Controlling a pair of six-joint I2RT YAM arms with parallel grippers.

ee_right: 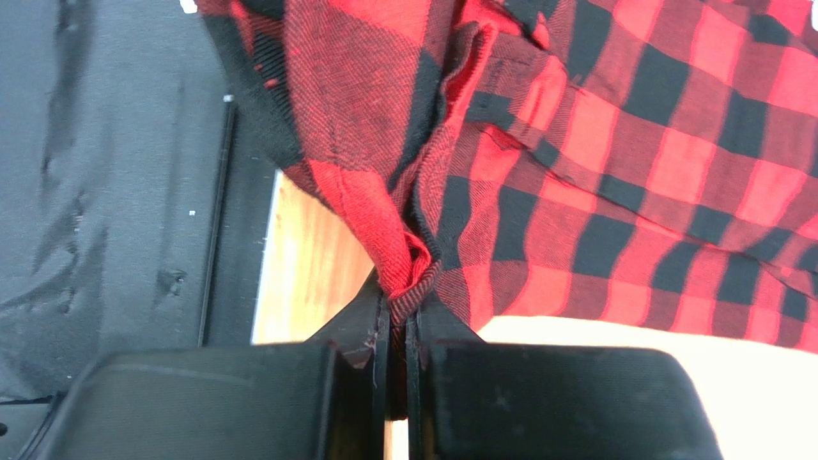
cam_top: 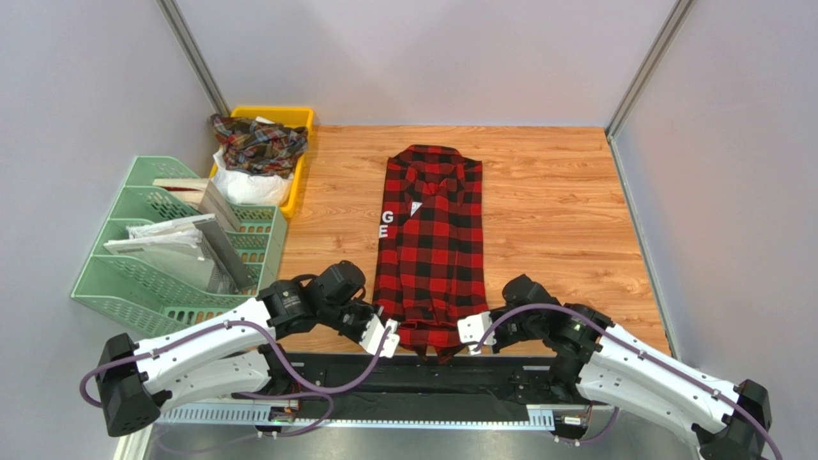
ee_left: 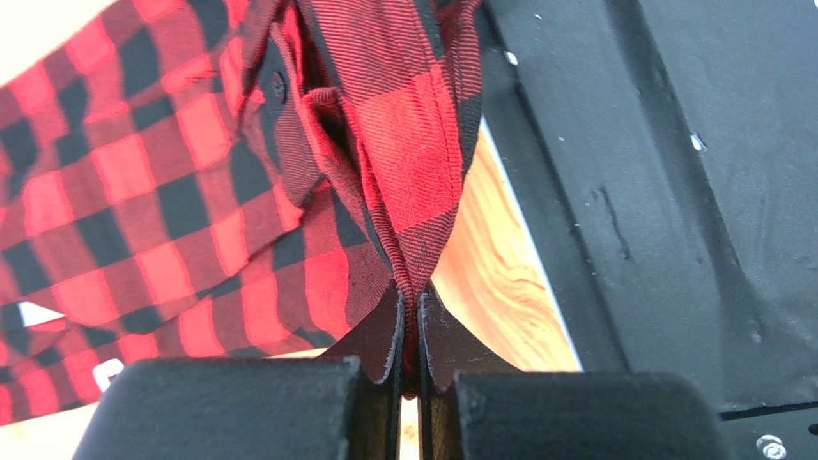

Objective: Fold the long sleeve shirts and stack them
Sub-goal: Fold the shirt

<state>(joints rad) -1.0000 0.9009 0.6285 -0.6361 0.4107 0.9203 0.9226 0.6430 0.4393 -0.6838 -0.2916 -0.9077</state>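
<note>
My red-and-black check shirt (cam_top: 428, 240) lies sleeves-in on the wooden table, just right of the yellow bin (cam_top: 300, 117), with its hem on the near side. The left gripper (cam_top: 388, 337) and right gripper (cam_top: 469, 331) each pinch a hem corner, ready, I judge, to fold the hem toward the collar. A darker plaid shirt (cam_top: 257, 142) waits in that bin.

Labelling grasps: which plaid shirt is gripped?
The red-black checked flannel shirt; left gripper and right gripper pinch its hem. The muted multicolour plaid shirt sits in the yellow plastic bin.
</note>
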